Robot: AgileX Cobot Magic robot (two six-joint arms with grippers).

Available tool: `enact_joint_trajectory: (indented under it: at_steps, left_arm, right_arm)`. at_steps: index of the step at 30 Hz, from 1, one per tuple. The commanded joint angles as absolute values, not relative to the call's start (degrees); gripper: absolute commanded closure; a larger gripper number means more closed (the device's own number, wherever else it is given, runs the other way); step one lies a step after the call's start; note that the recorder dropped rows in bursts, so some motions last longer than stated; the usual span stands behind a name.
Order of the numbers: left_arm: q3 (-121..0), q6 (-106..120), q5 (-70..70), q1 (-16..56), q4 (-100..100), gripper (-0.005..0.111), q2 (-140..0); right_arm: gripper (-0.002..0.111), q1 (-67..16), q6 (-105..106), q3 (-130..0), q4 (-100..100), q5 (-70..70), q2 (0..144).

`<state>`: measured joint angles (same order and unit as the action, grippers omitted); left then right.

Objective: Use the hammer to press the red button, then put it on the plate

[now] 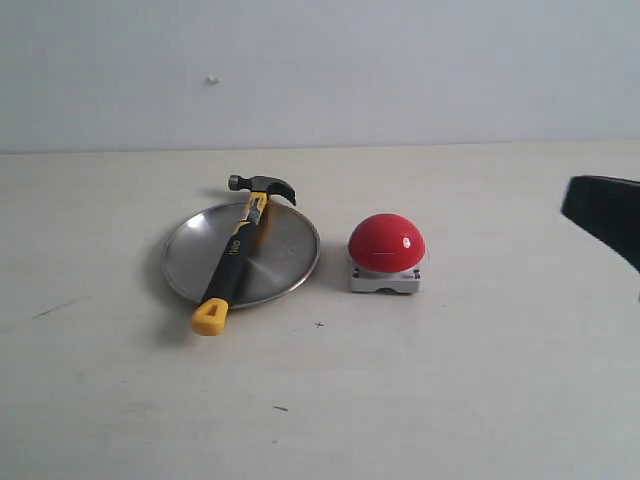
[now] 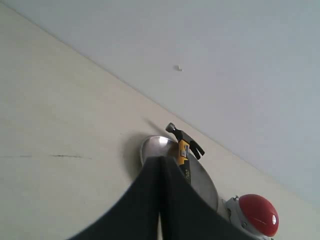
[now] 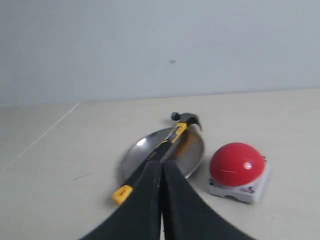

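The big pale surface (image 1: 450, 400) holds three things, all near its middle. None sits close to an edge or a corner that shows.

The plate (image 1: 285, 255) is the widest thing. It lies flat, on the side of the button that is toward the left edge of the surface.

The hammer (image 1: 238, 250) lies across the plate. Its dark head pokes out past the rim toward the far edge. Its yellow handle end sticks out past the rim toward the near edge and stays above the surface. The black middle part rests over the dish. So the "put it on the plate" part looks done.

The red button (image 1: 386, 243) sits on its grey base just beside the plate, not touching it. Nothing is on top of it. I cannot tell from looking whether it has been pushed or not.

The left fingers (image 2: 145, 200) are pressed tight together and hold nothing. The right fingers (image 3: 147, 200) are the same, tight together and empty. Both pairs are well away from the hammer, the plate and the button.

My guess is that the job is at its end. If the button has not been pushed, then the whole job is left: grab the hammer, push the button, and lay the hammer back.
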<state>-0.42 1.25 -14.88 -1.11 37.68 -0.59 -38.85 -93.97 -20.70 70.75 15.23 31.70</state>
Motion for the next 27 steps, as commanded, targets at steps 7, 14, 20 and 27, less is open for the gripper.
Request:
enact_joint_trajectory:
  at_steps: [7, 14, 20, 27]
  left_arm:
    - [-0.2, 1.5, -14.7, -1.1, 37.7, 0.107, -0.8]
    - [-0.2, 1.5, -14.7, -1.1, 37.7, 0.107, -0.8]
    - [-0.2, 1.5, -14.7, -1.1, 37.7, 0.107, -0.8]
    - [-0.2, 1.5, -14.7, -1.1, 37.7, 0.107, -0.8]
  right_arm:
    - [0.108, 1.8, -94.6, -2.0, 68.8, 0.4, 5.0]
    - [0.108, 2.5, -94.4, -2.0, 69.3, 0.7, 3.8]
    - [0.108, 2.5, -94.0, 0.0, 68.8, 0.7, 3.8]
    - [0.108, 2.5, -57.7, 0.0, 34.9, 12.1, 3.7]
